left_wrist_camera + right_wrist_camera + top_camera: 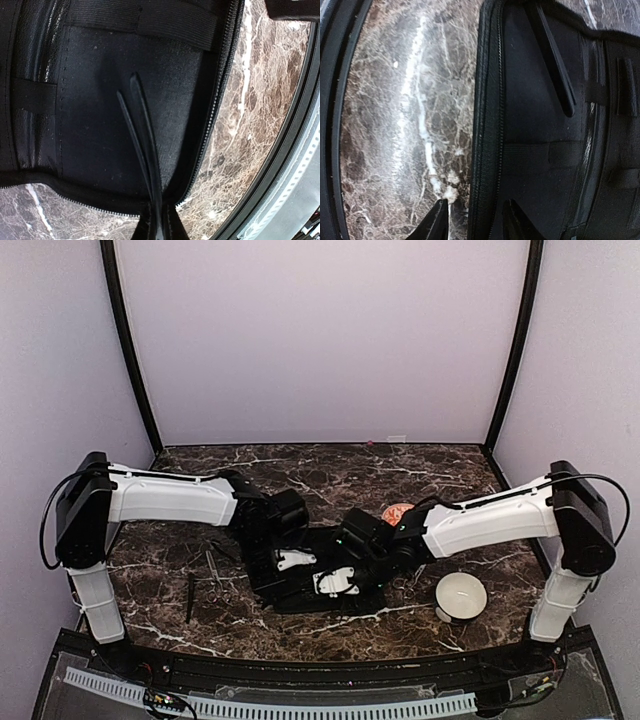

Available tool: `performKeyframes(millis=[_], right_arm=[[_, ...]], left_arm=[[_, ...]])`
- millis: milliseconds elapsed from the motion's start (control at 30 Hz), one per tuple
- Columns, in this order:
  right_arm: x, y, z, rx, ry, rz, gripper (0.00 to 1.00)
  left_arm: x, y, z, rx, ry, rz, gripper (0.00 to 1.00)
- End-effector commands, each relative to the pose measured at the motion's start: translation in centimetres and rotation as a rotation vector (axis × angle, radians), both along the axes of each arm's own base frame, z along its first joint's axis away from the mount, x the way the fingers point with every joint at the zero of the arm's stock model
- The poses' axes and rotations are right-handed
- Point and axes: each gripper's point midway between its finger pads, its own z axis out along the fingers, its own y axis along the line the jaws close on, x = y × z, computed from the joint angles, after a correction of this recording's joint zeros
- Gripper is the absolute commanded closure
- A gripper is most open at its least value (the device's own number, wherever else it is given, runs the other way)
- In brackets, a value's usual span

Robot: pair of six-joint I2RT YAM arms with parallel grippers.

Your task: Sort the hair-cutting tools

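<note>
Left of the case (90, 125), the scissors (215, 578) and comb (190, 598) lie on the table (150, 570), not yet sorted. Left gripper (159, 227) is clenched on a narrow dark stick (145, 150), tip over the case lining and aimed at an elastic strap (140, 20). We would feed it under the strap, low and flat. Right gripper (475, 222) is released, astride the case's zipper rim; we would pinch there to steady the case.
</note>
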Motion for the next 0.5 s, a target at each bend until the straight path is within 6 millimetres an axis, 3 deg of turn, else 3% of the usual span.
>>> performKeyframes(millis=[0, 167, 333, 467], right_arm=[[0.8, -0.2, -1.5, -0.014, -0.019, -0.035, 0.64], [0.7, -0.6, -2.7, -0.034, -0.017, -0.019, 0.7], [-0.4, -1.5, -3.9, -0.044, -0.013, 0.064, 0.93], [-1.9, -2.6, -3.5, -0.043, -0.014, 0.179, 1.0]], left_arm=[[0.2, 0.2, 1.4, -0.043, -0.008, 0.023, 1.0], [0.3, 0.4, 1.6, -0.049, -0.009, 0.027, 1.0], [0.2, -0.2, 2.4, -0.093, 0.011, 0.028, 1.0], [-0.6, -0.4, 3.1, -0.113, 0.059, 0.029, 1.0]])
